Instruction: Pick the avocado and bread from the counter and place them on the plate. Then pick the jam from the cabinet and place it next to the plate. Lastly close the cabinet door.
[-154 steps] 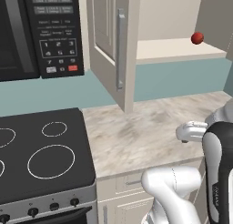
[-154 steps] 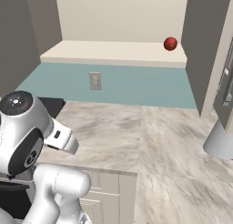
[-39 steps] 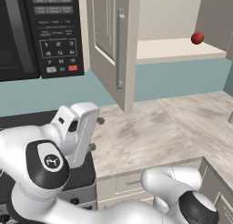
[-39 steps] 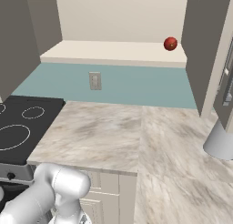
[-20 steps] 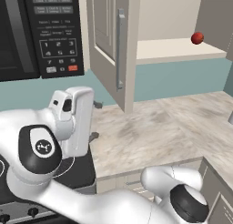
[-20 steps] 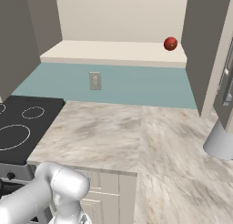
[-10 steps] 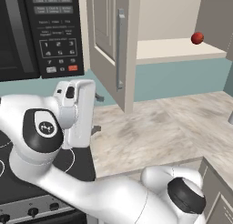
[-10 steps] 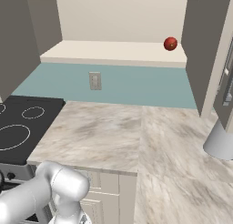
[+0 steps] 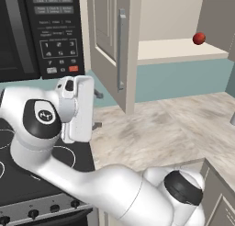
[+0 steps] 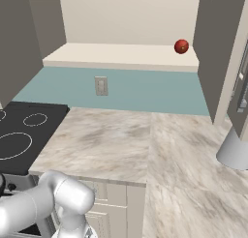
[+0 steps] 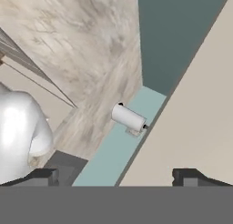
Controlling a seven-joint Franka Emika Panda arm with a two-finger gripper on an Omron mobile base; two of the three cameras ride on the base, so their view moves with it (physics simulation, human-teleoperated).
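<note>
Jam (image 9: 198,38): small red rounded jar, upright, standing on the open cabinet (image 9: 183,50) shelf near its right wall. Cabinet door (image 9: 112,41): cream, recessed panel, vertical silver bar handle, swung open left of the jam. Counter (image 10: 145,145): pale veined marble below the cabinet.

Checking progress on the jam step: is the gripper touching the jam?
Apart. In the left base view the jam sits on the cabinet shelf at upper right, while the gripper is far left, near the stove.
</note>
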